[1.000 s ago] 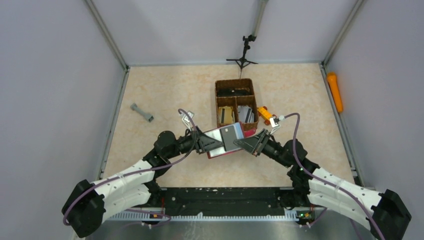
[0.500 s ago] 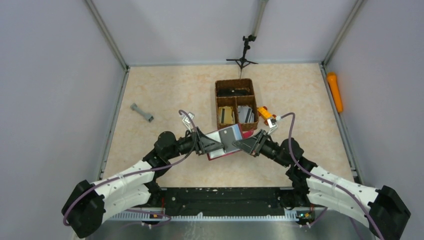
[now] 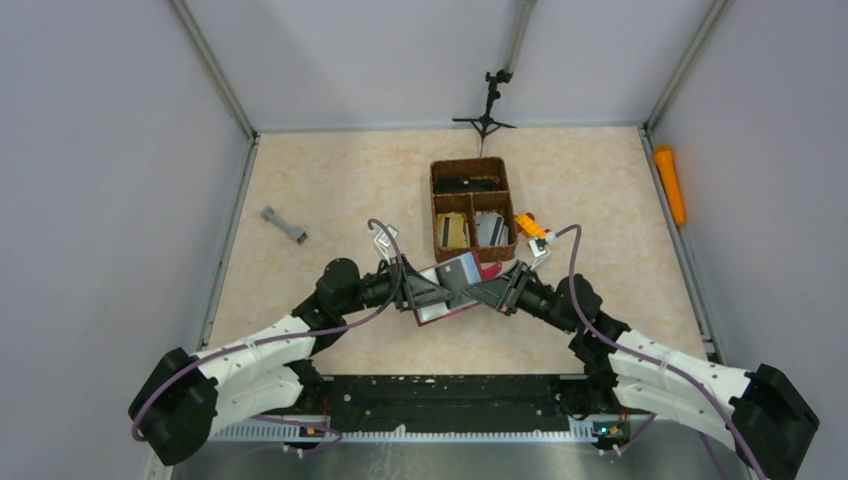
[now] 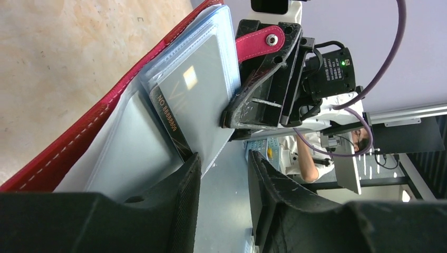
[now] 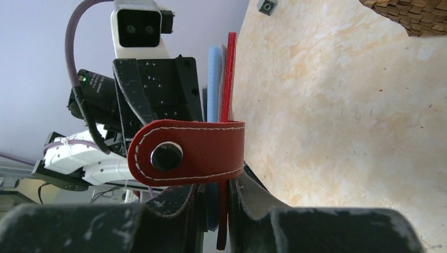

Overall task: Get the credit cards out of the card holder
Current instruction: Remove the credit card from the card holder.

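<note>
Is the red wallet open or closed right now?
Open. The card holder's clear sleeves and a grey card are showing, and its snap tab is unfastened.

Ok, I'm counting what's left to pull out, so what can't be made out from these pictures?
Cards left in the card holder: in the left wrist view the clear sleeves overlap and only the front grey card shows; the top view is too small.
Right wrist view: holder edge-on, snap tab and right gripper covering it.
Whether the left gripper touches a card: its own finger hides the corner.
How many cards the basket holds: too small from the top.
</note>
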Robot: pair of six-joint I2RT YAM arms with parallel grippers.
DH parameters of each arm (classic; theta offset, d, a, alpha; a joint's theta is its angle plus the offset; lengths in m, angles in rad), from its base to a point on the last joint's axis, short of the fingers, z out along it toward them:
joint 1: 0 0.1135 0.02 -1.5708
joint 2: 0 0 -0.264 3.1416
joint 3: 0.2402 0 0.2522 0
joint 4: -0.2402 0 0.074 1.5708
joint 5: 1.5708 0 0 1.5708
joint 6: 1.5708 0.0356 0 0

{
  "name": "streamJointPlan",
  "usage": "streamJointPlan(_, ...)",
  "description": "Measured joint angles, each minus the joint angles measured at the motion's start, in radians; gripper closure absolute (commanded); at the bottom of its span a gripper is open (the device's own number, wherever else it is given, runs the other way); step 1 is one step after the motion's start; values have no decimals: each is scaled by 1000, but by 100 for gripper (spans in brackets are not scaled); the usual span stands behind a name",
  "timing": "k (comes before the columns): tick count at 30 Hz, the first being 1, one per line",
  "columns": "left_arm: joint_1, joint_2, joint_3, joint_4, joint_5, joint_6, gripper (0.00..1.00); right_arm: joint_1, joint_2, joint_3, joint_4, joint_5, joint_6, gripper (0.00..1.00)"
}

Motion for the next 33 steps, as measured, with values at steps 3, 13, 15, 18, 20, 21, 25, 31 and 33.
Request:
streamJointPlan(3, 0, -30, 2, -48, -14, 17, 58, 0, -6, 0, -3, 2, -1, 89)
streamJointPlan(13, 0, -67, 5, -129, -45, 48, 59, 0, -36, 0, -10, 7, -3, 91)
streamJointPlan(15, 0, -66, 5, -111, -41, 41, 62, 0, -35, 0, -9, 6, -2, 91)
streamJointPlan(18, 0, -66, 4, -63, -32, 24, 67, 0, -31, 0, 10, -2, 3, 92)
streamJointPlan(20, 2, -67, 3, -46, -31, 21, 69, 0, -28, 0, 33, -4, 7, 93)
streamJointPlan(21, 2, -68, 2, -43, -32, 21, 71, 0, -26, 0, 37, -4, 8, 93)
streamJointPlan(25, 4, -89, -3, -62, -40, 26, 79, 0, -15, 1, 42, -8, 5, 94)
streamJointPlan(31, 6, -131, -24, -101, -65, 33, 86, 0, 32, 4, 72, -33, -2, 94)
streamJointPlan(33, 10, -131, -29, -100, -68, 31, 85, 0, 56, 4, 96, -40, -2, 94)
